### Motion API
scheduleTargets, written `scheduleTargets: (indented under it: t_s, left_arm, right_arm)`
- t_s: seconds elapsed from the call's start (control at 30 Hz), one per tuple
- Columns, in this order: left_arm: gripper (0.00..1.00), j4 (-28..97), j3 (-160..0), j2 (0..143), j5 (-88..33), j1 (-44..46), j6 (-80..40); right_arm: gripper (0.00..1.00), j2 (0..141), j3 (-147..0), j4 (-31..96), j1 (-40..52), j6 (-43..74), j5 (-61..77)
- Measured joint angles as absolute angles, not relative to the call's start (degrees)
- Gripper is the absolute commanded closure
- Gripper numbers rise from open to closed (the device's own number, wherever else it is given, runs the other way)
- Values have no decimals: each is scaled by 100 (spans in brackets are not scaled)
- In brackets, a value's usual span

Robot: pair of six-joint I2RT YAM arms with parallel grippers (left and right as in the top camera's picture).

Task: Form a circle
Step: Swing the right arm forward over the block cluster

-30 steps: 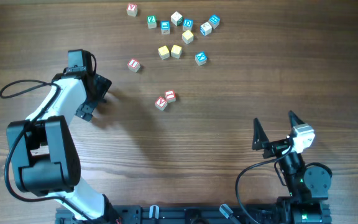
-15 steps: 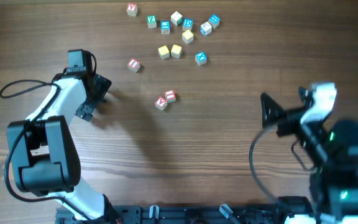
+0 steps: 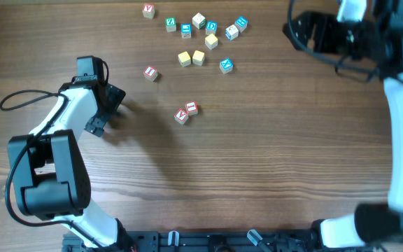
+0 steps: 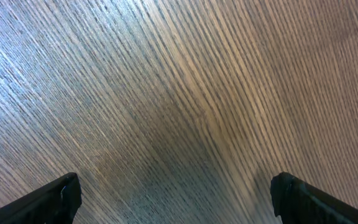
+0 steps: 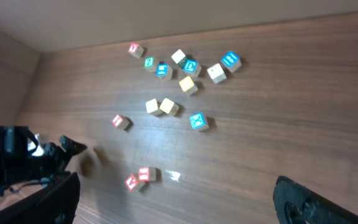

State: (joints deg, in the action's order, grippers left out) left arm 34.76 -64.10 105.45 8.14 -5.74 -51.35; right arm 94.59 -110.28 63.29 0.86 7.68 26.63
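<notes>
Empty and wide-jawed, the right gripper point(image 3: 299, 31) hangs raised, far to the right of and beyond the red-lettered pair point(image 3: 186, 112). The left gripper point(image 3: 112, 110), equally spread and empty, sits low over the table point(image 3: 257, 175), left of that pair. No circle is formed: the lettered cubes point(image 3: 211, 40) lie scattered, mostly beyond the pair. All the gathering seemingly remains to be done.
</notes>
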Motion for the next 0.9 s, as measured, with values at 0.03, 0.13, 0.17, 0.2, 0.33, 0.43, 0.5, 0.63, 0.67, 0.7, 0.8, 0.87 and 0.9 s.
scheduleTargets:
  t_s: [0.03,0.13,0.17,0.2,0.33,0.43,0.5,0.63,0.67,0.7,0.8,0.87,0.9]
  left_arm:
    - [0,3476,-6410,10545,814,-574,-5135]
    - [0,3476,-6410,10545,814,-574,-5135]
    - [0,3474,-6410,10545,814,-574,-5135]
    - [0,3479,-6410,10545,814,-574,-5135]
    - [0,3474,-6410,10545,814,-574,-5135]
    - [0,3474,-6410,10545,814,-574,-5135]
    - [0,3476,-6410,10545,814,-574,-5135]
    - [0,3476,-6410,10545,814,-574,-5135]
    - [0,3476,-6410,10545,816,-574,-5137]
    - [0,3476,-6410,10545,814,-574,-5135]
    - [0,3476,-6410,10545,814,-574,-5135]
    - [0,3476,-6410,10545,816,-574,-5137]
    - [0,3476,-6410,10545,814,-574,-5135]
  right_arm:
    - [0,9679,-11212,6379,141,766,2683]
    - [0,10202,-11354,6337,377,768,2698]
    - [0,10363,-11354,6285,471,766,2681]
    - [0,10584,-11354,6121,609,768,2622]
    - [2,11170,-11354,5651,1041,768,2322]
    - [23,11568,-11354,5354,1402,779,2134]
    - [35,11824,-11354,5301,1675,760,1874]
    - [46,12184,-11354,5288,2064,760,1208]
    - [48,12269,-11354,5280,2128,766,1041]
    - [48,12361,-11354,5277,2180,766,908]
    - [48,12661,-11356,5183,2274,626,611]
    - [44,12798,-11356,5157,2276,576,541]
    - [43,12853,-11356,5109,2274,548,506]
